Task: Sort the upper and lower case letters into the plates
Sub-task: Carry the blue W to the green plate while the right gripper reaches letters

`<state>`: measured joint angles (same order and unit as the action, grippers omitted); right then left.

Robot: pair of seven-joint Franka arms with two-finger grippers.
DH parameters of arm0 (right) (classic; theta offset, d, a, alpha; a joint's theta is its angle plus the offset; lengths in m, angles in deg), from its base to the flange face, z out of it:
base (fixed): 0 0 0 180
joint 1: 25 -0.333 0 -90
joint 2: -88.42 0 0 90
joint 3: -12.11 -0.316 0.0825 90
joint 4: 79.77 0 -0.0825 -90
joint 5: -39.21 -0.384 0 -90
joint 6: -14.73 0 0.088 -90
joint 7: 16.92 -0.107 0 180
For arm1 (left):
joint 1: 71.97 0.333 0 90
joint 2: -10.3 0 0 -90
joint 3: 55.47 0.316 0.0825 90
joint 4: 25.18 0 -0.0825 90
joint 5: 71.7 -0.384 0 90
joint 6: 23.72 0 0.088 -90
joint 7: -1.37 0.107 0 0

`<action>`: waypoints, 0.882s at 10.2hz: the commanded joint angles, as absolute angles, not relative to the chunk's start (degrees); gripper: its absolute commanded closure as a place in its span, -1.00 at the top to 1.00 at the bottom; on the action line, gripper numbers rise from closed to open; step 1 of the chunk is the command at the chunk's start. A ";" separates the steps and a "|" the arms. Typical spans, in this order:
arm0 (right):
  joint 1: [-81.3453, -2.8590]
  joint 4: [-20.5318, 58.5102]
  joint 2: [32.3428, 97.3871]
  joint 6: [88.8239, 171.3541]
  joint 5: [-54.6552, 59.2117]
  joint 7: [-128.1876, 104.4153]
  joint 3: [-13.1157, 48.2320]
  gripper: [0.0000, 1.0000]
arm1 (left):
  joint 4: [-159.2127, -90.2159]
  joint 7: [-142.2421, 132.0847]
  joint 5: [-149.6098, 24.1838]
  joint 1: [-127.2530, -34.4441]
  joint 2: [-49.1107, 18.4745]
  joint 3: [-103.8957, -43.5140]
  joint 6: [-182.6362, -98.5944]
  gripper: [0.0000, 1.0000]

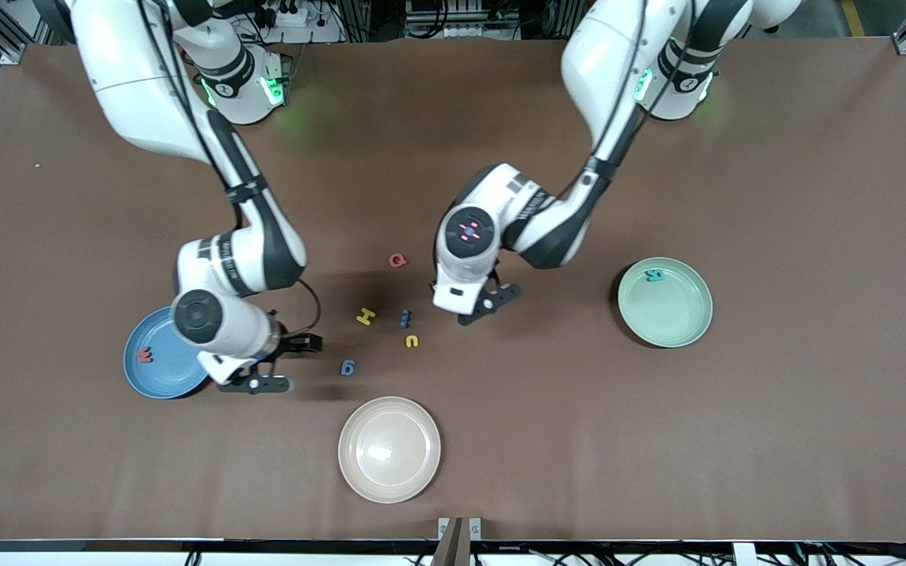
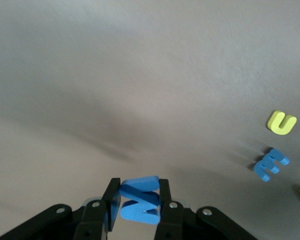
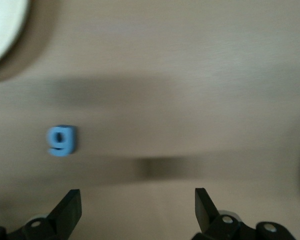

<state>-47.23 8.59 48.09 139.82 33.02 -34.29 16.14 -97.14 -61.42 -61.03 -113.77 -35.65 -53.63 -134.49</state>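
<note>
My left gripper (image 1: 491, 303) (image 2: 138, 184) is shut on a blue zigzag letter (image 2: 140, 204) and holds it just over the bare mat near the table's middle. Loose letters lie close by: a red one (image 1: 398, 260), a yellow H (image 1: 366, 316), a blue E (image 1: 405, 318) (image 2: 271, 164), a yellow u (image 1: 412, 341) (image 2: 281, 122) and a blue g (image 1: 348, 367) (image 3: 61, 140). My right gripper (image 1: 289, 363) (image 3: 137, 192) is open and empty, low over the mat between the blue plate (image 1: 166, 381) and the blue g. The blue plate holds a red letter (image 1: 145, 355). The mint green plate (image 1: 677, 326) holds a teal letter (image 1: 655, 274).
A beige plate (image 1: 389, 449) (image 3: 2, 25) with nothing in it sits nearer to the front camera than the loose letters. The brown mat (image 1: 775, 409) covers the whole table.
</note>
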 commanded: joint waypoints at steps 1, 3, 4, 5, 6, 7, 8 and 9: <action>-52.40 3.22 44.74 139.71 32.27 -42.72 16.50 1.00 | -98.39 -52.64 -59.75 -109.70 -33.12 -53.71 -128.68 -1.00; -55.66 -2.05 41.67 139.71 32.18 -49.76 16.50 1.00 | -99.44 -40.61 -60.01 -103.82 -31.37 -53.36 -122.27 -1.00; -57.16 -3.81 40.96 139.71 32.18 -51.70 16.50 1.00 | -100.14 -36.03 -60.28 -101.44 -30.83 -53.18 -120.24 -1.00; -57.87 -5.05 40.78 139.71 32.18 -52.68 16.50 1.00 | -102.24 -31.54 -62.63 -99.16 -29.52 -53.18 -119.44 -1.00; -58.05 -5.24 40.26 139.80 32.18 -52.78 16.50 1.00 | -104.52 -27.50 -66.39 -96.96 -28.47 -53.44 -119.43 -1.00; -58.05 -5.50 39.21 141.11 32.18 -52.69 16.50 1.00 | -106.20 -23.19 -67.48 -94.76 -27.67 -53.27 -119.43 -1.00; -58.40 -6.72 37.28 143.38 32.18 -52.69 16.24 1.00 | -107.95 -19.15 -68.79 -92.21 -27.14 -53.27 -119.69 -1.00; -58.75 -8.82 35.26 143.84 32.18 -52.60 16.07 1.00 | -108.84 -15.28 -71.24 -90.19 -26.88 -53.44 -120.48 -1.00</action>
<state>-58.26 -3.64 39.81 143.14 33.01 -52.14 16.15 -104.47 -20.24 -68.23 -92.64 -29.90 -52.81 -119.54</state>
